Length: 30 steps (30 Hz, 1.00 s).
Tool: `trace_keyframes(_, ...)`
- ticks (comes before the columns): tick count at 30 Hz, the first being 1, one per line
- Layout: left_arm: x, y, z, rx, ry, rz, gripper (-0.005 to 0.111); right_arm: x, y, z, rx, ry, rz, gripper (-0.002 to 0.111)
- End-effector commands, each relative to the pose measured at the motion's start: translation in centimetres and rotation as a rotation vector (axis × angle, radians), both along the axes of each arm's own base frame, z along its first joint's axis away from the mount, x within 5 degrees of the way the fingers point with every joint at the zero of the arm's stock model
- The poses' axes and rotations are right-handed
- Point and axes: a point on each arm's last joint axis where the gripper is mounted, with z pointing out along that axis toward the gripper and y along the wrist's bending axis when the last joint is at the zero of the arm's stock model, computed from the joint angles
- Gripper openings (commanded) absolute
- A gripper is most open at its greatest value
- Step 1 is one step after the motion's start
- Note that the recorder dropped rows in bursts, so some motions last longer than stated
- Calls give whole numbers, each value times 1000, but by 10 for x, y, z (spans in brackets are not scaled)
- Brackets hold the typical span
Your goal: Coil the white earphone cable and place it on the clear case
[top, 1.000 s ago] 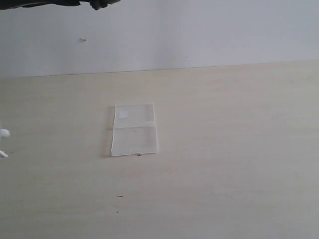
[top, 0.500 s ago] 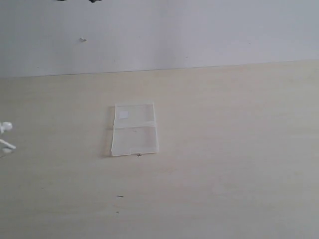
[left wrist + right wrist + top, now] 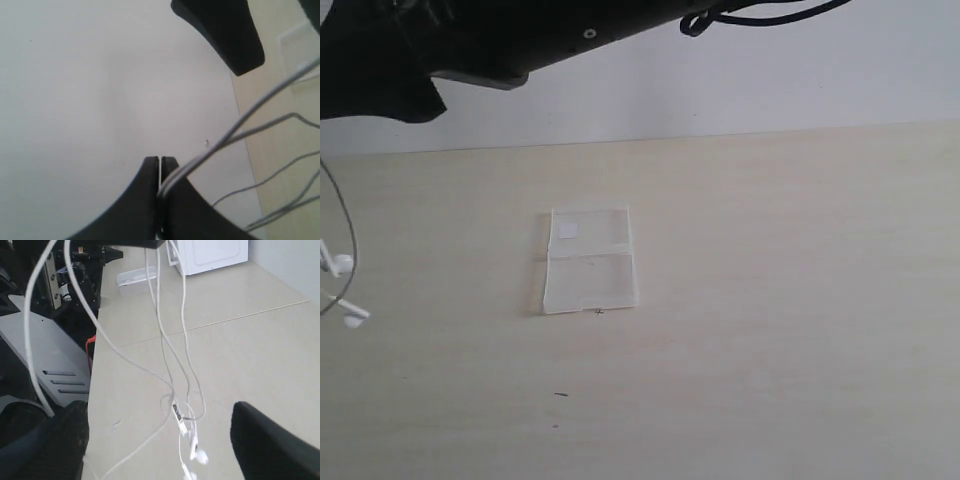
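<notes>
Closest to its own camera, the left claw point(image 3: 160, 162) is pinched tight on the earphone cable point(image 3: 182, 171), whose thin strands run out from between the two black fingers and fan away over the table. The right claw point(image 3: 160, 412) stands wide, its dark fingers point(image 3: 270, 440) well apart, and loops of the cable hang between them without being gripped. At the hanging end of that bunch are the small remote point(image 3: 178, 415) and, just beyond it, the two earbuds point(image 3: 200, 456), close over the pale table point(image 3: 260, 355); whether they touch it I cannot tell. In the outside view the earbuds show at the left edge, well apart from the clear case point(image 3: 590, 260), which lies flat and opened out near the middle of the table, its white sticker point(image 3: 567, 231) on the farther half. A black arm point(image 3: 500, 40) crosses the upper left in front of the white wall point(image 3: 820, 70).
</notes>
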Motion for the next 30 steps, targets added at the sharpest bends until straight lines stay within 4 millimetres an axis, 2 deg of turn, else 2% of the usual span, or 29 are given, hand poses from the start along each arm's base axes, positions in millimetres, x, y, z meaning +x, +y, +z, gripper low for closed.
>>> trace_keyframes(1,-3,-1,3,3,-13,-7,0,3,2,-2,30,-11,2,75)
trace_keyframes(7,-3,1,3,32,-16,4,0,1,2,1,46,-11,18,75)
trace_keyframes(14,-4,4,2,83,-23,22,0,-16,-4,23,85,-26,123,75)
trace_keyframes(17,-4,4,2,94,-26,17,0,-18,-6,27,90,-31,131,77)
trace_keyframes(24,-4,2,3,95,-36,-1,0,-20,2,22,89,-48,129,94)
trace_keyframes(30,-6,-1,4,66,-37,-19,0,-7,12,5,95,5,88,95)
